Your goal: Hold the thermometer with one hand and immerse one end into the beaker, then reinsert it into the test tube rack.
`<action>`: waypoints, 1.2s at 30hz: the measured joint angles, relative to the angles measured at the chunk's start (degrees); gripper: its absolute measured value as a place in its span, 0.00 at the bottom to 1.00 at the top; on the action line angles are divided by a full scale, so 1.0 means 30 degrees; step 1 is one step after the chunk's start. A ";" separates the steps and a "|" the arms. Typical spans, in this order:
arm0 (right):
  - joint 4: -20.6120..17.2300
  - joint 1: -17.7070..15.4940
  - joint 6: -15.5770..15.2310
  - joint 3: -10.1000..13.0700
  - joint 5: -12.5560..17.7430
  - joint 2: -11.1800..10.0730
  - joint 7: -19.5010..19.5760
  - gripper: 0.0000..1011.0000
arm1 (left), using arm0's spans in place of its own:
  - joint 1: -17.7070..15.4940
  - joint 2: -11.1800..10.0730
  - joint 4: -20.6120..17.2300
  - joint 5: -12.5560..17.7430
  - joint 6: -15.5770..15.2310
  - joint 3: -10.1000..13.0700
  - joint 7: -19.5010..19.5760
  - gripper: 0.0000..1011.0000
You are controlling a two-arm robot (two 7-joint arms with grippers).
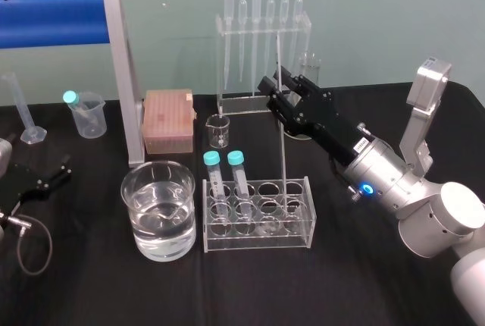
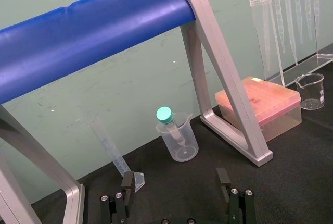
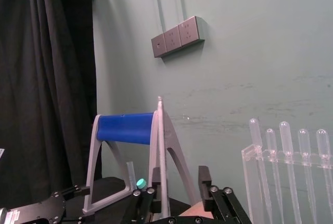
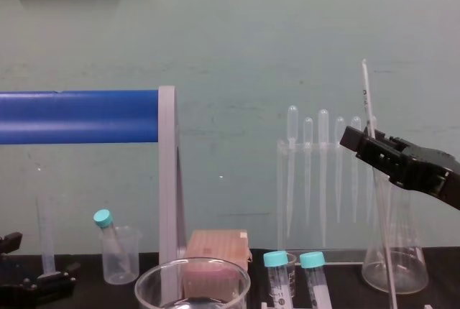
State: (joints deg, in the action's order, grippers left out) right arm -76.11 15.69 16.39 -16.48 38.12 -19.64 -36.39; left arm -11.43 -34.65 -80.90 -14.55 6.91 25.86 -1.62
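Note:
The thermometer (image 1: 286, 155) is a thin whitish rod that stands nearly upright, with its lower end in a right-hand hole of the clear test tube rack (image 1: 258, 227). In the chest view the thermometer (image 4: 368, 100) rises above the gripper. My right gripper (image 1: 279, 83) is up around the rod's upper part. In the right wrist view its fingers (image 3: 204, 179) stand apart, so the right gripper (image 3: 179, 179) is open, and the rod runs close beside one finger. The large glass beaker (image 1: 159, 208) holds water and stands left of the rack. My left gripper (image 2: 176, 182) rests open on the table at the far left.
Two teal-capped tubes (image 1: 225, 178) stand in the rack. Behind it are a pipette stand (image 1: 261, 38), a small glass beaker (image 1: 218, 130), a conical flask (image 4: 395, 259) and a pink tip box (image 1: 168, 120). A blue roller frame (image 1: 53, 17) and a plastic cup (image 1: 87, 114) are at the left.

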 joint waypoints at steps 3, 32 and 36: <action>0.0000 0.0000 0.0001 0.0000 0.0001 0.0000 -0.0004 0.53 | 0.0000 0.0000 0.0001 0.0000 0.0000 0.0001 0.0001 1.00; -0.0587 -0.0317 0.0106 0.0229 -0.0585 -0.0069 0.0953 0.99 | 0.0000 0.0000 0.0001 0.0000 0.0000 0.0000 0.0001 1.00; -0.1901 -0.1068 -0.0037 0.0827 -0.2180 -0.0229 0.3503 0.99 | 0.0001 0.0000 0.0000 -0.0001 -0.0001 0.0001 0.0001 1.00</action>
State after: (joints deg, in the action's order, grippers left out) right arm -81.81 12.48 16.28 -14.00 31.58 -20.33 -25.88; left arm -11.43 -34.65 -80.90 -14.55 6.90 25.86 -1.62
